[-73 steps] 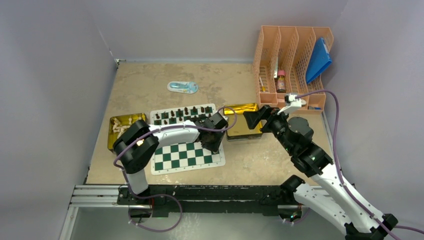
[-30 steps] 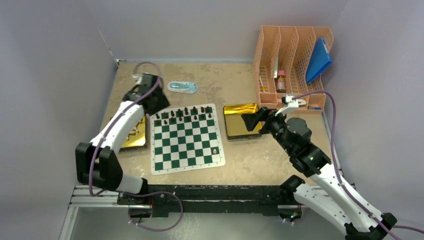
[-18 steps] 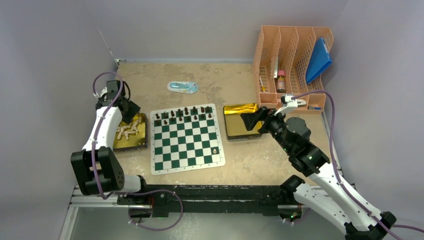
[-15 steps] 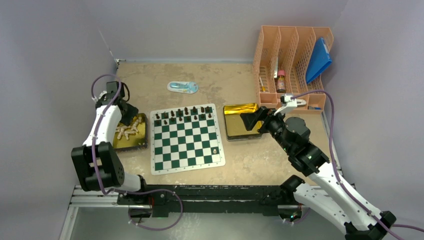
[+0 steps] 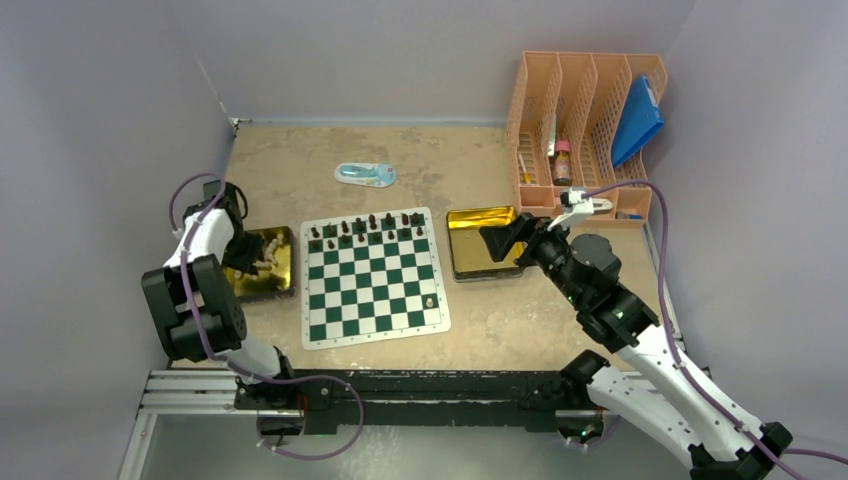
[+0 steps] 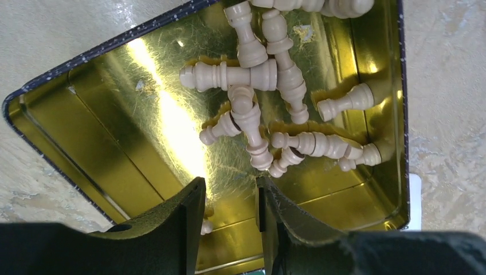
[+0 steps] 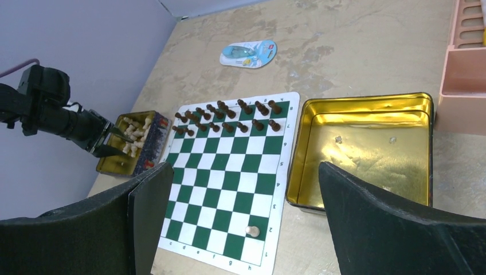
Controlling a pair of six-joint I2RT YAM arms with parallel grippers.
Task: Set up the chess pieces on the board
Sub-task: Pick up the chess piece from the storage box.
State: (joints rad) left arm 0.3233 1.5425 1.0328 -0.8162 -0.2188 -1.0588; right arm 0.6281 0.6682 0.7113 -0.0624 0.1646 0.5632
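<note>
The green-and-white board lies mid-table. Dark chess pieces fill its two far rows, and one cream pawn stands near the near right corner. Several cream pieces lie jumbled in the left gold tray. My left gripper hangs low over that tray, its jaws a narrow gap apart with nothing between them, just short of the pile. My right gripper stands wide open above the right gold tray, which holds no pieces, and it holds nothing.
A peach desk organiser with a blue folder stands at the back right. A small blue-and-white packet lies behind the board. The purple wall runs close along the left tray's side.
My left arm left the board, swung out to the far left and now hangs over the left tray, a little higher than before, jaws slightly wider. A cream pawn now stands on the board. The right arm stayed still.
</note>
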